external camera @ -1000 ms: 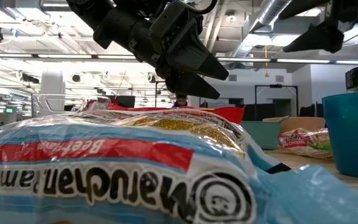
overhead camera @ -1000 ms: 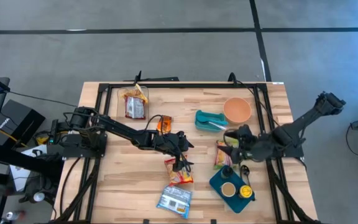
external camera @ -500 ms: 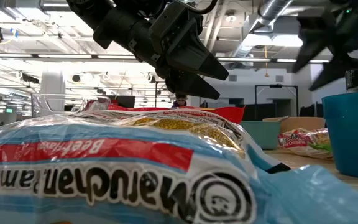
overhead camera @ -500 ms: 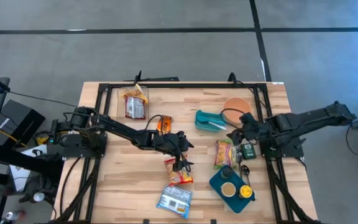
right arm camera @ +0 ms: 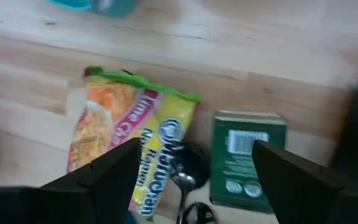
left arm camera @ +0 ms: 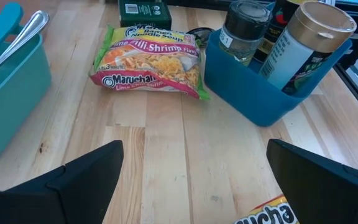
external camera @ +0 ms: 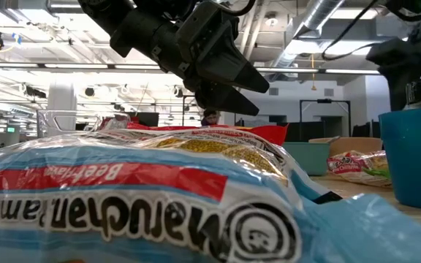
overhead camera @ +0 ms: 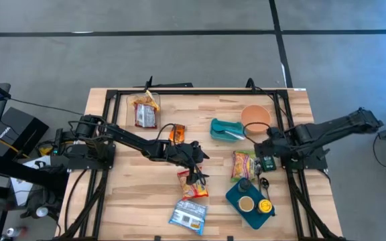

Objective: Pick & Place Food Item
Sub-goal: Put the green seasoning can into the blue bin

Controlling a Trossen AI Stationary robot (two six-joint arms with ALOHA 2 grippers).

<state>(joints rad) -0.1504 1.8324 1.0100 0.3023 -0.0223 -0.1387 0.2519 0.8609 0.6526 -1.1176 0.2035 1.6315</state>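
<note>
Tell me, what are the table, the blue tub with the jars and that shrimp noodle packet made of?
The table looks like pale wood: grain and plank seams show, with a matte finish. The blue tub seems moulded plastic, smooth and evenly coloured. The shrimp noodle packet looks like thin glossy plastic film, printed and crinkled, with crimped ends.

I've got the high camera straight above, taking in the whole table (overhead camera: 139, 194). My low camera sits at tabletop level, pressed against a ramen packet (external camera: 123, 197), facing the room. Both wrist cameras look down close, and both share the lime shrimp ramen pack (left arm camera: 149, 60) (right arm camera: 132, 146).
</note>
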